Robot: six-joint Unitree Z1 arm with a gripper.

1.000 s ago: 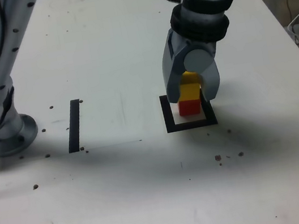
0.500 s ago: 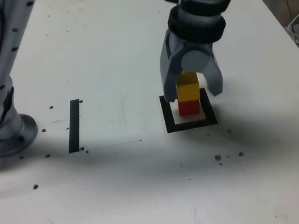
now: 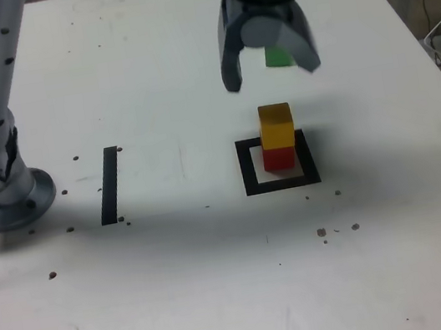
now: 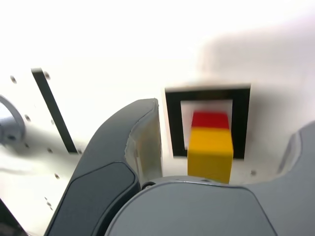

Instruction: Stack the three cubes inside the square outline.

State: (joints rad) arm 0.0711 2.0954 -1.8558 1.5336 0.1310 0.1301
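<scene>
Hovering above the white desk, the gripper hangs with its jaws spread wide and nothing between them, on the far side of the square outline. Inside that outline the red cube sits on the white centre with the yellow cube stacked squarely on top; the wrist view shows the same pair, yellow cube over red cube, framed by the black border. The green cube lies farther back on the desk, partly hidden behind the jaws in the exterior view. A straight black strip lies well to the exterior view's left, near the arm's base. By my judgement two thirds of the stack stands. The risk now is in the last placing: a two-high tower is easily tipped, so a jaw brushing the yellow cube, or a green cube set off-centre, would likely topple it.
</scene>
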